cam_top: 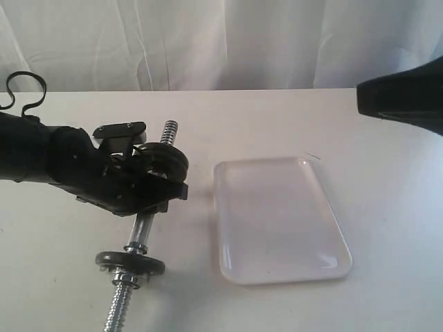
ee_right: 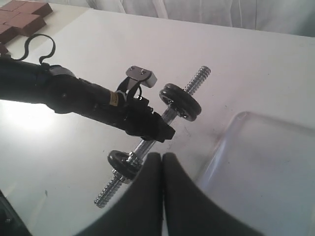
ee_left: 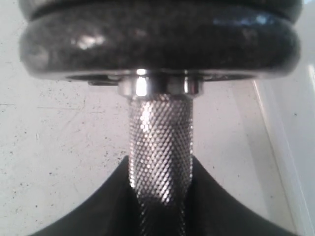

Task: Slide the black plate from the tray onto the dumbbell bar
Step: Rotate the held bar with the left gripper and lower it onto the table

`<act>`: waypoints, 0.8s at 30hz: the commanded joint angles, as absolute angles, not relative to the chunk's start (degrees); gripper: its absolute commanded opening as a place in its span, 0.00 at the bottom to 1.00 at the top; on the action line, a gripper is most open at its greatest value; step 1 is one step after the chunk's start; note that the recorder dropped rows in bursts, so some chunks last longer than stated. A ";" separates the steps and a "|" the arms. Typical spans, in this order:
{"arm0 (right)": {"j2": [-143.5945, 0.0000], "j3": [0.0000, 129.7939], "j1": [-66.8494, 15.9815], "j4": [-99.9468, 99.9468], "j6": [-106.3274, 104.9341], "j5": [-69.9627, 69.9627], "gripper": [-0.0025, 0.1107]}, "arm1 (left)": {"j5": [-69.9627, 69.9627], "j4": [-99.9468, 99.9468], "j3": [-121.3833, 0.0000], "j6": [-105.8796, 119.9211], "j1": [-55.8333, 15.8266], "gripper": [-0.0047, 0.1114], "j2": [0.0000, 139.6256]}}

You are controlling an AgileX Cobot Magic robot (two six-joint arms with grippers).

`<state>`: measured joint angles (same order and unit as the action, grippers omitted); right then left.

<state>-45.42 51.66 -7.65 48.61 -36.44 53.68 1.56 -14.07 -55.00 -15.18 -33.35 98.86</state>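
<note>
Clamping one dumbbell bar (cam_top: pixel 140 232), left hand (cam_top: pixel 158 195); three black discs (cam_top: pixel 130 261), one tray (cam_top: pixel 277 221).

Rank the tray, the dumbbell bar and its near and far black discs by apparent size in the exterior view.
1. tray
2. dumbbell bar, long but thin
3. near disc and far discs: unranked, since the far ones are partly hidden and farther away

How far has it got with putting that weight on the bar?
Nearly finished, it seems. Done: the tray lies bare and a black plate sits on the dumbbell bar. In hand: the left end effector clamps the bar's knurled middle; the right end effector hangs shut, aside. Left: probably just letting go.
</note>
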 commanded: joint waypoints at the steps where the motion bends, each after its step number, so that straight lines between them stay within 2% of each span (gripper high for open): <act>1: -42.87 49.66 -7.27 47.87 -35.23 53.22 0.02 | -11.67 -16.23 -58.06 -19.46 -33.19 0.04 96.07; 24: -41.60 46.49 -7.27 47.49 -34.51 53.99 0.02 | -17.04 -22.26 -58.06 -20.74 -33.19 0.04 99.59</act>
<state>-41.87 46.75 -7.65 47.39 -34.93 54.06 -5.28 -19.94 -55.48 -20.88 -33.23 103.13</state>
